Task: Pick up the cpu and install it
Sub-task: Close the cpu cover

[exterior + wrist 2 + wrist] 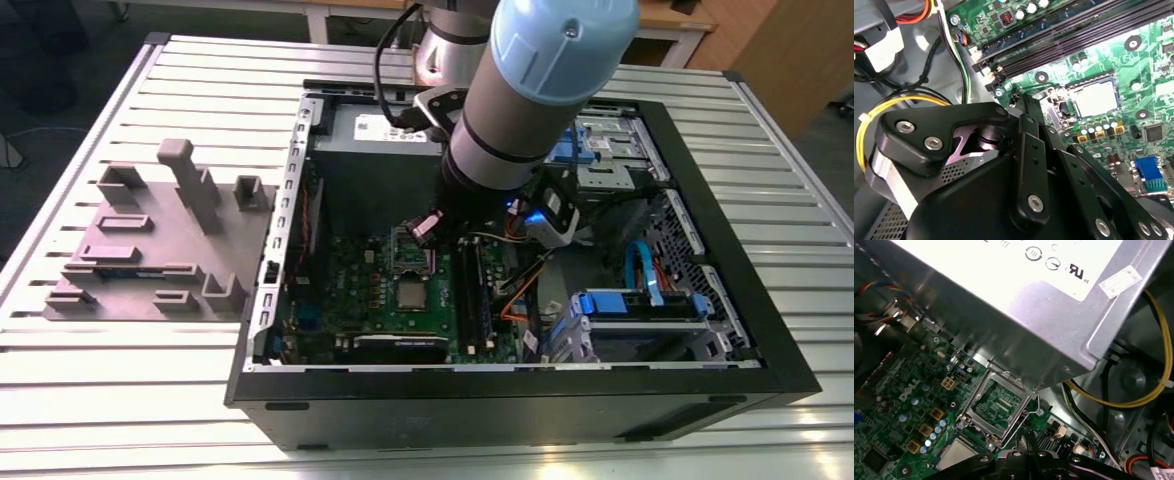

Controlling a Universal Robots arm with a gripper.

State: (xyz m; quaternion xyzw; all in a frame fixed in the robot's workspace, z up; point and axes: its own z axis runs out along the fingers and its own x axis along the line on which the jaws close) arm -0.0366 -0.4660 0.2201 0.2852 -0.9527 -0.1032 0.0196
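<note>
The cpu (411, 293), a small silver-grey square, lies flat in its socket on the green motherboard; I also see the cpu (1095, 96) in the second wrist view and the cpu (956, 456) in the first wrist view. Beside it the socket's metal lid frame (996, 405) stands swung open. My gripper (430, 230) hangs inside the case just above that lid frame (412, 250), a short way from the chip. Its black fingertips (1026, 440) sit pressed together beside the thin wire lever, nothing visible between them. The gripper (1026, 97) points down at the board.
An open black computer case (534, 400) lies on a slatted metal table. The grey power supply (1004, 300) sits close beside the socket. Memory slots (1064, 35), loose cables and blue drive bays (641, 305) crowd the inside. A grey plastic fixture (154, 240) stands outside, at the exterior view's left.
</note>
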